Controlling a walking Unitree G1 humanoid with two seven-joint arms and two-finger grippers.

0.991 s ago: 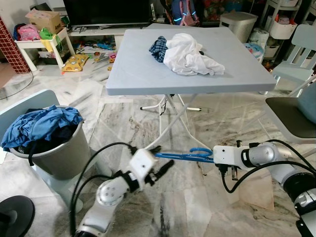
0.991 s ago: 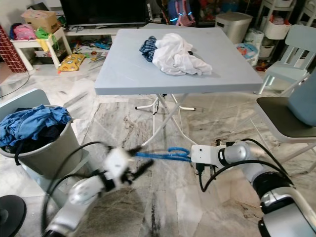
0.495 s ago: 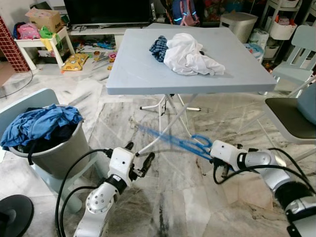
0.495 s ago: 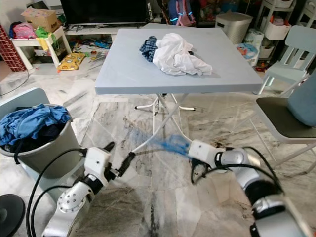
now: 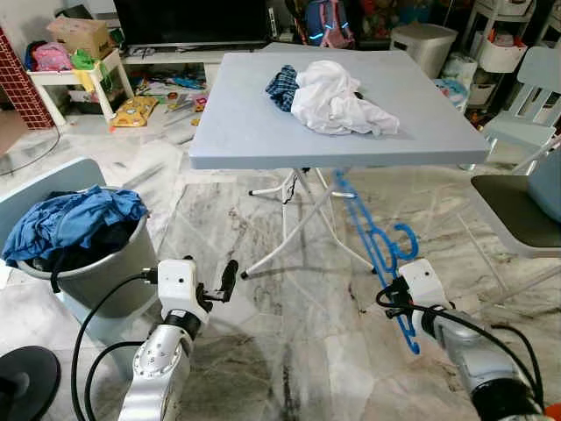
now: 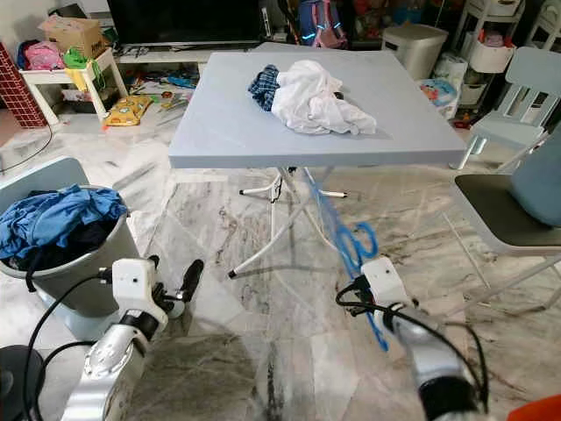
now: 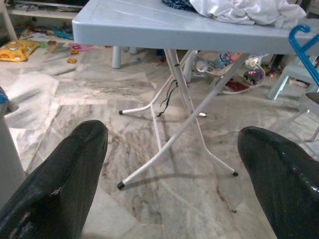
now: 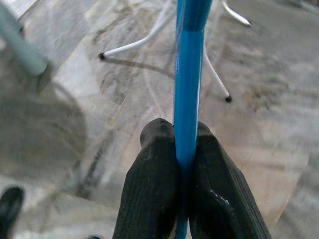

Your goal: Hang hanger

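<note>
right gripper [image 8: 185, 149] is clamped on the blue hanger [image 5: 379, 250] near the table [image 5: 263, 132]; left gripper [image 7: 172, 164] spread apart, holding nothing.

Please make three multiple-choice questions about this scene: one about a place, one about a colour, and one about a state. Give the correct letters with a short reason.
1. Where does the white cloth lie?
A. on the grey table
B. on the floor
C. in the bin

2. What colour is the hanger?
A. red
B. blue
C. white

3. How is the left gripper?
A. shut on the hanger
B. shut on a cloth
C. open, holding nothing

Answers: 1 A, the cloth is piled on the tabletop. 2 B, its bar and hook are blue. 3 C, the left wrist view shows the fingers wide apart; the right gripper clamps the hanger.
</note>
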